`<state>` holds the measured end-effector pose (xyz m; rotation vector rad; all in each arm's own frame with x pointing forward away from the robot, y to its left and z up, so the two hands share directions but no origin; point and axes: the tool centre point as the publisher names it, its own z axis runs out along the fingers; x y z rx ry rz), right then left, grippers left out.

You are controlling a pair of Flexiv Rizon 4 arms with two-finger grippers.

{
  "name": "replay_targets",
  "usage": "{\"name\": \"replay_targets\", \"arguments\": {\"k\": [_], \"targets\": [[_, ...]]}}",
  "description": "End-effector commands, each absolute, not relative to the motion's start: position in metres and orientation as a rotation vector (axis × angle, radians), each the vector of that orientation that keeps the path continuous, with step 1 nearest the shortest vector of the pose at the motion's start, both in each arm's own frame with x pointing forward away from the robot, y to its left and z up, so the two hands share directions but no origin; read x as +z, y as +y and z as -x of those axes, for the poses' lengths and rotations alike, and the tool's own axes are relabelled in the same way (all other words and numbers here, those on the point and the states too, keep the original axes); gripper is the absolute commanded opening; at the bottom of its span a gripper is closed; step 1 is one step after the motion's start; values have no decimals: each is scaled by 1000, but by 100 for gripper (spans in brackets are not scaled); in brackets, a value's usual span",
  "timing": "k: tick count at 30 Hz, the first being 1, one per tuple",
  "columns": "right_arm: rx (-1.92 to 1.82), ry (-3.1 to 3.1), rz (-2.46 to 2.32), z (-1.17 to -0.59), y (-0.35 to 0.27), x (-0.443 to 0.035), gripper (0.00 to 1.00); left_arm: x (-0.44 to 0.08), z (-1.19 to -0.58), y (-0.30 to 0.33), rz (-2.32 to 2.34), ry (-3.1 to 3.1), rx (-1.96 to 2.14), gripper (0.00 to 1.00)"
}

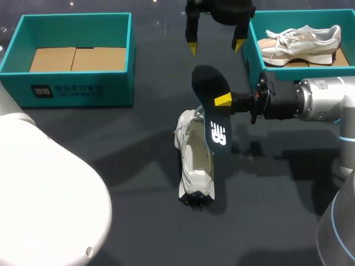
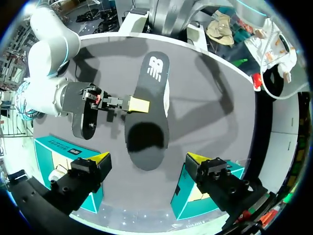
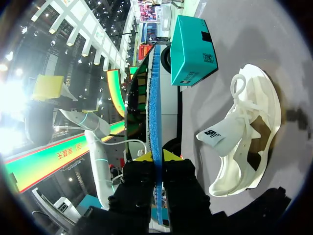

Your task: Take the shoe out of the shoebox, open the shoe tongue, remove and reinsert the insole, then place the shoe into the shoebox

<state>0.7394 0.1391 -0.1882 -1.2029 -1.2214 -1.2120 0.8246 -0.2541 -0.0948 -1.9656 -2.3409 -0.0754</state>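
Pinching the black insole [image 1: 209,88] tight, the right claw [image 1: 223,100] holds it over the white shoe [image 1: 195,166] lying mid-table. At twelve o'clock the left claw [image 1: 216,46] hangs wide open. A teal shoebox [image 1: 254,55] sits at two o'clock.

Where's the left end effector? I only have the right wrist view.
Observer: The left end effector hangs open in the air beyond the far end of the insole, touching nothing.
Operator: Which box has a shoe in it?
Observer: The right shoebox holds a second shoe; the left shoebox shows only cardboard.
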Motion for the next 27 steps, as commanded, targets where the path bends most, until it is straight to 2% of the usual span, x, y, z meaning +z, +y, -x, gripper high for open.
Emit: {"name": "replay_targets", "arguments": {"k": [1,9,27], "targets": [[-1210,-1223,1206,-738,139,-188,0,-94,-827,-258,1894,-2244,-199,100],[-1210,-1223,1206,-738,139,-188,0,-98,-826,-257,1901,-2249,-153,100],[-1210,-1223,1206,-738,139,-188,0,-99,-798,-218,2190,-2507,472,100]]}}
